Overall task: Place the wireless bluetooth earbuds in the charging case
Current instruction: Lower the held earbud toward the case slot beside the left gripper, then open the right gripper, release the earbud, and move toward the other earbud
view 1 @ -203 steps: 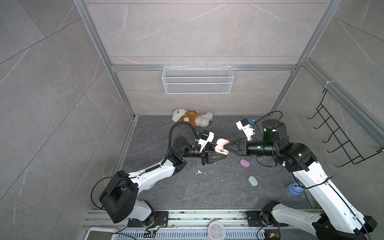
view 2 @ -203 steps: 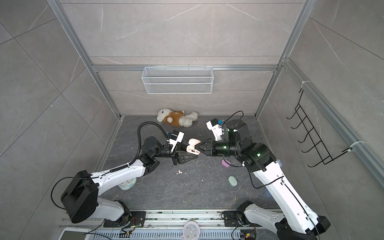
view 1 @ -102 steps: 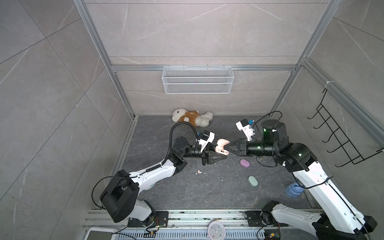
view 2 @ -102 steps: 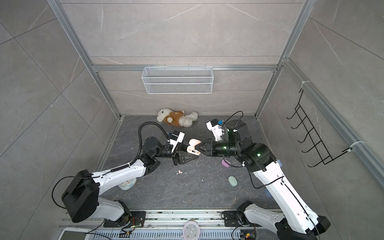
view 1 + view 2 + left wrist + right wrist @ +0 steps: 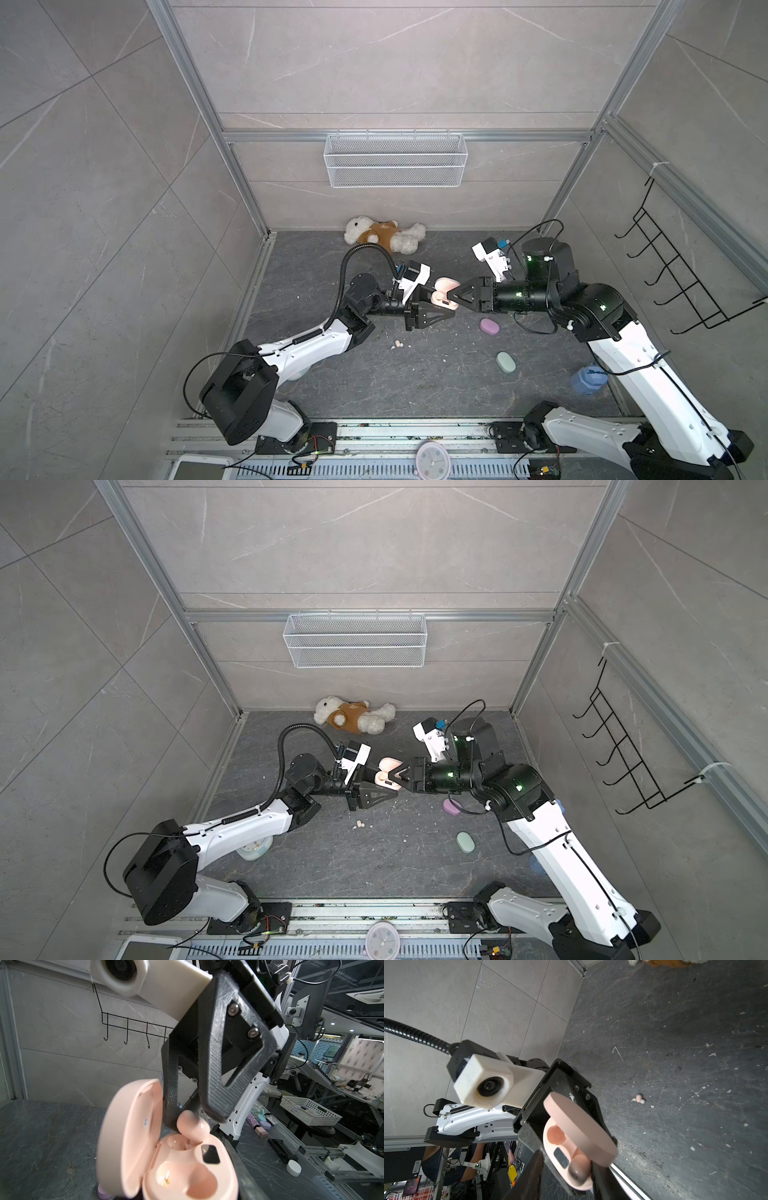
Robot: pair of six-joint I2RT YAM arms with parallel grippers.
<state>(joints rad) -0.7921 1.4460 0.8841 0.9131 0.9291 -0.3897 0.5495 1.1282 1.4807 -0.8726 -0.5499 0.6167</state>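
Note:
My left gripper (image 5: 432,308) is shut on the base of a peach charging case (image 5: 133,1126), held above the floor with its lid open. One peach earbud (image 5: 192,1124) sits tilted in the case's far slot; the near slot is empty. My right gripper (image 5: 194,1120) meets the case from the opposite side, jaws open on either side of that earbud, and the right wrist view shows a gap beside the earbud (image 5: 579,1169). Another peach earbud (image 5: 398,343) lies on the dark floor below the left gripper, also seen in the right wrist view (image 5: 640,1098).
A closed lilac case (image 5: 489,326) and a closed mint case (image 5: 505,362) lie on the floor under the right arm. A teddy bear (image 5: 384,235) lies at the back wall under a wire basket (image 5: 395,160). A blue object (image 5: 586,378) sits at the right. White specks litter the floor.
My right gripper's jaws have opened around the peach earbud at the case. Both arms and the case stay where they were.

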